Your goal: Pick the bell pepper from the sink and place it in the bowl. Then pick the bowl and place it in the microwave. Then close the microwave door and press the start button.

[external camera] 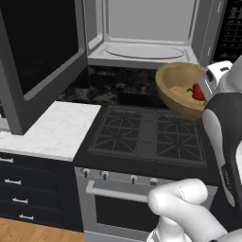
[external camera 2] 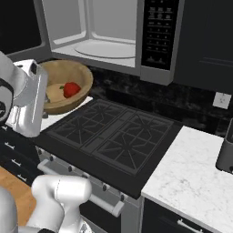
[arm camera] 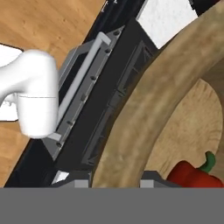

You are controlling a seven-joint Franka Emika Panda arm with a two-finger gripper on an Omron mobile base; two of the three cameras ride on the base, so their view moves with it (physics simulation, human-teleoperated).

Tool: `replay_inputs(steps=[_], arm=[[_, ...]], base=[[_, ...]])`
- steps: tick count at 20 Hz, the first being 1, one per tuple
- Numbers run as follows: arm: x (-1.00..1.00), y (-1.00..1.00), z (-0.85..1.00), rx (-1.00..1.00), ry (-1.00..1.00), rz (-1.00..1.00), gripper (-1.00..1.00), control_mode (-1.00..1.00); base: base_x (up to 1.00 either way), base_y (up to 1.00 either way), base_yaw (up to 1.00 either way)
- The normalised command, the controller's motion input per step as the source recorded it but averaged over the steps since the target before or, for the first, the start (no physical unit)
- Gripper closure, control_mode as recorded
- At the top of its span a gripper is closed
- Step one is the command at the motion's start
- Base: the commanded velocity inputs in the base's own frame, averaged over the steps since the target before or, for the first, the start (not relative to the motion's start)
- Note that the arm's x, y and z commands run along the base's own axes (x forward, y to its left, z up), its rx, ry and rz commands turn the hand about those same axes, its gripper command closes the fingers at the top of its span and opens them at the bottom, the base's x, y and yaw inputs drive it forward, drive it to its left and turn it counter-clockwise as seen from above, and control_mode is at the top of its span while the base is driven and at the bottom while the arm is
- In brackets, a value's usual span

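1. Arm: raised over the stove [external camera: 149,134], white forearm upright, the hand level with the bowl's rim.
2. Pincer [arm camera: 116,183]: clamped on the bowl [external camera: 179,90] at its rim; in the hand view one finger sits outside the wall and one inside.
3. Bowl: tan wood, held in the air, tilted, its opening turned partly toward the cameras.
4. Bell pepper [external camera: 198,92]: red, green stem, lying inside the bowl close beside the pincer's inner finger.
5. Microwave [external camera 2: 98,34]: above and beyond the pincer, cavity exposed, turntable visible.
6. Microwave door [external camera: 40,47]: swung wide, well off to the pincer's left.
7. Counter [external camera: 52,130]: white marble, below, left of the stove.
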Motion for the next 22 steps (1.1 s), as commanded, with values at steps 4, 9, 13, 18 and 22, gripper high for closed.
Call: replay_inputs(steps=[4,9,13,18,22], arm=[[0.25,0.1,0.67,0.0,-0.2,0.12,1.0,-1.0],[0.4,0.14,0.52,0.0,-0.14,0.05,1.0,-1.0],[0.6,0.09,0.1,-0.02,-0.05,0.0,1.0,-1.0],[0.6,0.02,0.02,0.0,-0.07,-0.01,1.0,-1.0],[0.68,0.02,0.01,0.0,0.0,-0.05,1.0,-1.0]], base=[[0.0,0.0,0.0],[0.0,0.0,0.0],[0.0,0.0,0.0],[0.0,0.0,0.0],[0.0,0.0,0.0]])
